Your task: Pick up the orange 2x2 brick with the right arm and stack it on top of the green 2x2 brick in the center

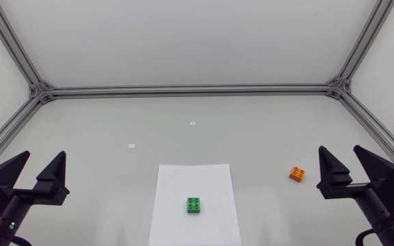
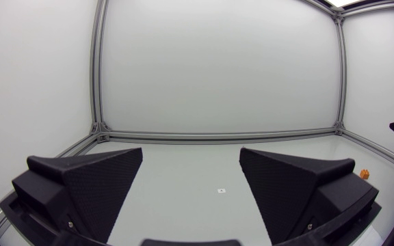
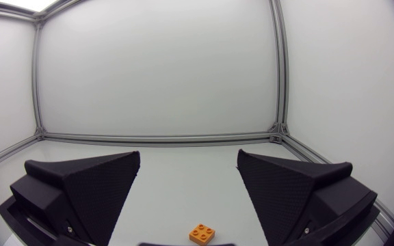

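Orange rigid plastic, the 2x2 brick (image 3: 204, 234) is lying just ahead of the right jaws, which are being held apart. Judged light and slick, it is best being clamped across two flat sides.

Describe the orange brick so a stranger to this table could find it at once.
Start at the white sheet of paper at the table's middle, which bears a green brick. On bare table near the right gripper lies the orange brick. It alone is orange and off the paper.
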Robot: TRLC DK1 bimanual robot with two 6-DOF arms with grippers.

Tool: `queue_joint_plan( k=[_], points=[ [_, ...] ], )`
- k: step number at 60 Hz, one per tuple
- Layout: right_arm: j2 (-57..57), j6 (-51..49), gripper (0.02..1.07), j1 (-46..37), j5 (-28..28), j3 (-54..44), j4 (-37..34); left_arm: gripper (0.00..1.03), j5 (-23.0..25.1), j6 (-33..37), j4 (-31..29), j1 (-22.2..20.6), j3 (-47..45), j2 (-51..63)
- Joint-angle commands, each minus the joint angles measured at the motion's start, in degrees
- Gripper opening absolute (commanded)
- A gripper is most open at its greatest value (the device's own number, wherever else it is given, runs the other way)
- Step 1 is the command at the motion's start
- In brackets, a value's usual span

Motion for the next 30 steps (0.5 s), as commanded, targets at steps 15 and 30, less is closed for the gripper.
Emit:
queue_joint_plan(
  k=[15,30],
  points=[
    [-0.69,0.77,1.03,-0.11,-0.14,-1.34,0.01,0.99,0.23,0.75,-0.76,0.14,-2.35,-0.45],
    [-0.6,0.42,1.03,-0.29,0.03,3.49,-0.34,0.99,0.23,0.75,-0.84,0.14,-2.35,-0.45]
  ],
)
